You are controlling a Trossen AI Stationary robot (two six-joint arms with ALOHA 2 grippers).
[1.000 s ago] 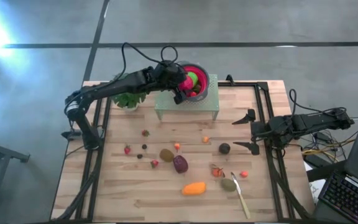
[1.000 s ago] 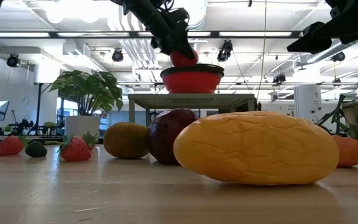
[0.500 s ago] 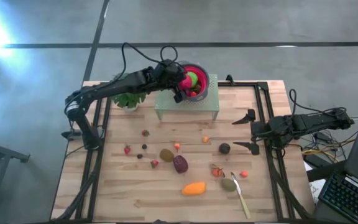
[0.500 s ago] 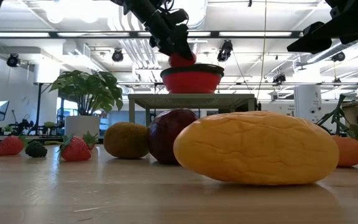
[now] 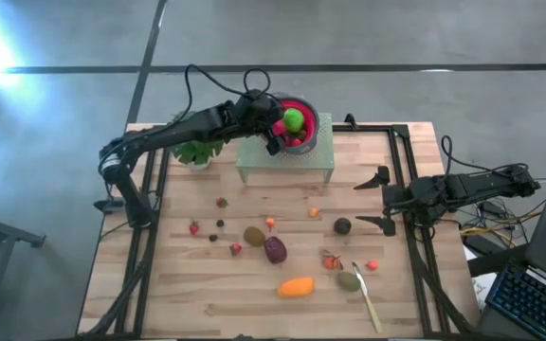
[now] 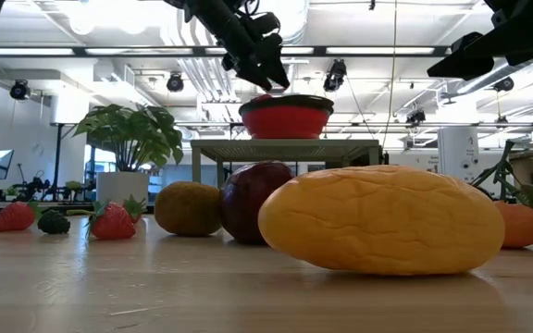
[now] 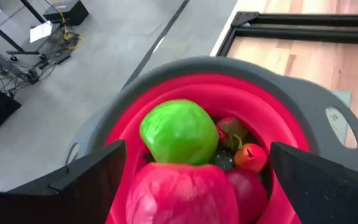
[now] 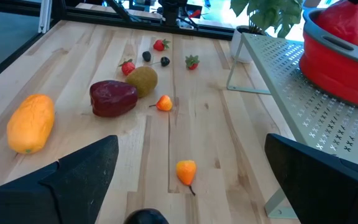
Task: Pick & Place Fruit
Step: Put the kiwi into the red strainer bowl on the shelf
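A red bowl [image 5: 297, 125] stands on a pale grey-green perforated stand [image 5: 285, 159] at the table's far middle. In it lie a green apple [image 7: 179, 132], a large red fruit [image 7: 182, 193] and small red pieces. My left gripper [image 7: 197, 158] hovers open over the bowl [image 6: 268, 69], with a finger on either side of the red fruit and a gap to each. My right gripper [image 5: 379, 201] waits open and empty at the table's right edge. An orange oval [image 5: 296, 286], a maroon one [image 5: 275, 249], a brown one [image 5: 254, 235] and a dark one [image 5: 342, 225] lie on the table among berries.
A potted plant [image 5: 195, 152] stands left of the stand. A slim pale utensil [image 5: 368, 298] lies near the front right beside an olive-brown fruit [image 5: 348, 280]. Black rails [image 5: 415, 275] run along the table's left and right sides. Bare wood shows along the near edge.
The red fruit that hung under my left gripper just above the bowl's rim has sunk into the bowl, and only its top shows over the rim in the low view. The gripper has let it go and stays over the bowl. The green apple shows more fully from above.
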